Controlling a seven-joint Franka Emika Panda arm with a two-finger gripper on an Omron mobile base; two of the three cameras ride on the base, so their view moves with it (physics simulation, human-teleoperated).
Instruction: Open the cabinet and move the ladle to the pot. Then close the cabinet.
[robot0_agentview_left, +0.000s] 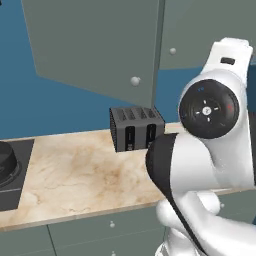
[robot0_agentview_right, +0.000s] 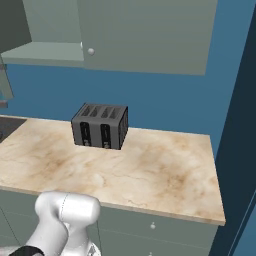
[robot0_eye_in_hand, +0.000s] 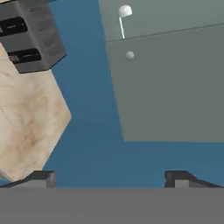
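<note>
The cabinet (robot0_agentview_left: 95, 45) has one door swung open; its other door stays shut. The gripper (robot0_eye_in_hand: 109, 179) has its fingers spread wide and holds nothing. In the hand view the ladle (robot0_eye_in_hand: 124, 17) appears to rest on the cabinet shelf, though it is small there. The pot (robot0_agentview_left: 6, 162) sits at the counter's left edge, well apart from the toaster (robot0_agentview_left: 136, 128). The step in hand is the reach for the ladle; next, the open fingers need aligning around its thin handle.
</note>
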